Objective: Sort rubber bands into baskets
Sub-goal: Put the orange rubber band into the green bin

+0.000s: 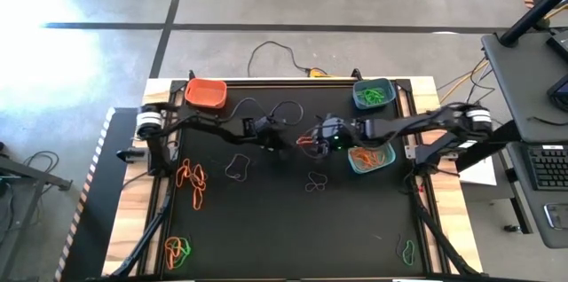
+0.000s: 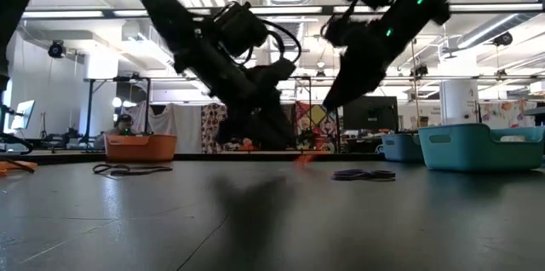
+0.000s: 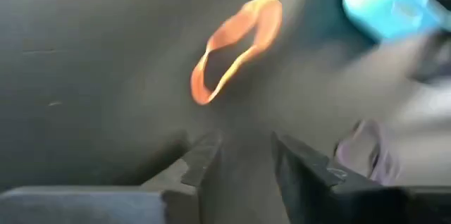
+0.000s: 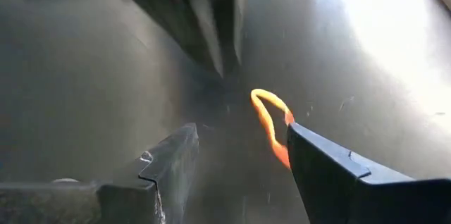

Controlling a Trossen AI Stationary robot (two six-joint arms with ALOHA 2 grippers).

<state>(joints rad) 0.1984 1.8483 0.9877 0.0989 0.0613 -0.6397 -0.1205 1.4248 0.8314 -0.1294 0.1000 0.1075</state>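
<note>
High view: the black table (image 1: 266, 220) carries three baskets along its far side: an orange basket (image 1: 206, 93) at the far left corner, a teal basket (image 1: 372, 95) at the far right, and a blue basket (image 1: 371, 157) just nearer than the teal one, holding orange bands. The left gripper (image 1: 282, 143) and right gripper (image 1: 312, 141) meet near the table's middle, left of the blue basket, with an orange rubber band (image 1: 304, 142) between them. Loose bands lie elsewhere: an orange cluster (image 1: 192, 178), a dark loop (image 1: 236, 167), a dark pair (image 1: 316, 182), an orange-green group (image 1: 177, 248) and a green loop (image 1: 407, 249). Low view: both arms descend to one spot over the table, the orange band a small fleck below them. Left wrist view: the left fingers (image 3: 201, 159) stand apart with nothing between them; the orange band lies on the table just beyond, the blue basket farther off. Right wrist view: the right fingers (image 4: 338, 171) are spread wide, the orange band touching one fingertip, not clamped.
</note>
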